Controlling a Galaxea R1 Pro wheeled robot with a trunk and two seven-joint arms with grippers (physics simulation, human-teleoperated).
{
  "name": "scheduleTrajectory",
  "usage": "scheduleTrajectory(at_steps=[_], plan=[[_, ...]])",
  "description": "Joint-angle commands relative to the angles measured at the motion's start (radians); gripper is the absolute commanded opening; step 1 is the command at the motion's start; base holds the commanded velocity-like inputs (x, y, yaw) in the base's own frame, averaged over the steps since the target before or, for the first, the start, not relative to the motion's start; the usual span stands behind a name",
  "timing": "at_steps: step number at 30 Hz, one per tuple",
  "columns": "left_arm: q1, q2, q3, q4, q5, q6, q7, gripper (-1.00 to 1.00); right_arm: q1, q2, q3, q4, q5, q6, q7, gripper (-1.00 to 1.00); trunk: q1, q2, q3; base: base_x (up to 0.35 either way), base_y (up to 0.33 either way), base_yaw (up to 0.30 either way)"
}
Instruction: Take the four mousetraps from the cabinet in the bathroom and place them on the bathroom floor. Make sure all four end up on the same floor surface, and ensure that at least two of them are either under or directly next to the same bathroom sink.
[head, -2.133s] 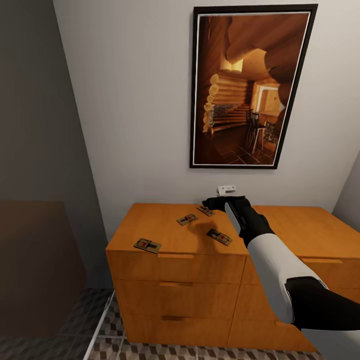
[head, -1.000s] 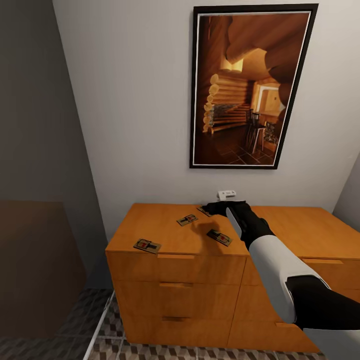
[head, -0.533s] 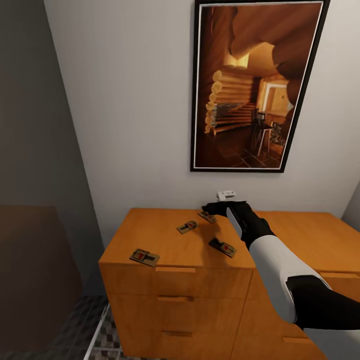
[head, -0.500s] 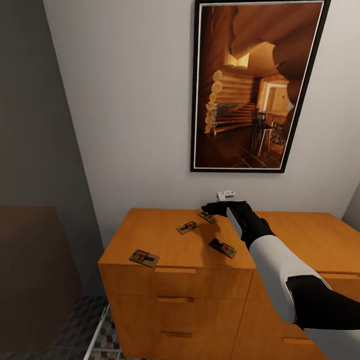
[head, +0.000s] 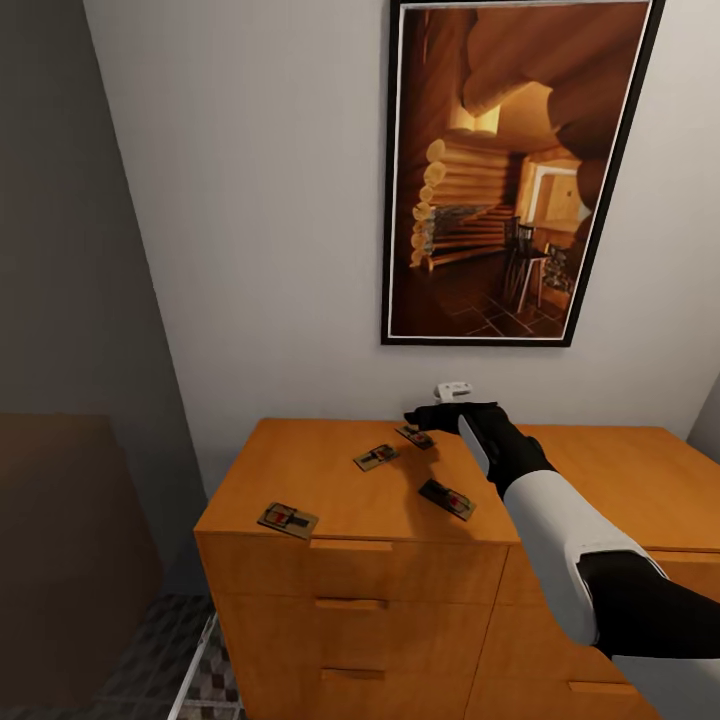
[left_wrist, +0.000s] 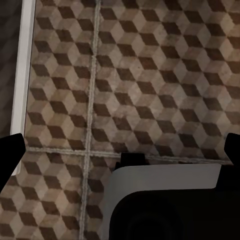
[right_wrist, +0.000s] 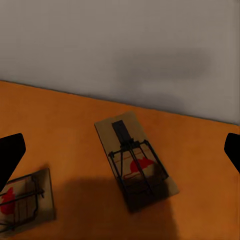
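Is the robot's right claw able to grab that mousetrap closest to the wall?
Probably yes. The right claw hangs open just above the back mousetrap on the cabinet top, and nothing sits between them.

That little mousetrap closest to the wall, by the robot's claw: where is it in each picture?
Head view: the mousetrap lies at the back of the cabinet top, just left of the right claw.
Right wrist view: the same mousetrap sits mid-picture.
Left wrist view: floor tiles; no trap.
Shared landmark: the orange cabinet top meeting the wall.
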Motion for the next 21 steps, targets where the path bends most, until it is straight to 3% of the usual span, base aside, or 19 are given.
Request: scheduleTrajectory(at_steps=[1, 21], plan=[[0.001, 0.000, 0.002, -0.002, 0.000, -0.001, 0.000, 1.00, 0.000, 0.000, 0.001, -0.001, 0.005, 0.005, 0.004, 1.00, 0.000, -0.001, -0.001, 0.002, 0.000, 0.000], [0.001, 0.000, 0.002, -0.002, 0.000, -0.001, 0.000, 1.00, 0.002, -0.033, 0.001, -0.001, 0.001, -0.034, 0.007, 1.00, 0.000, -0.001, -0.001, 0.000, 0.000, 0.000]])
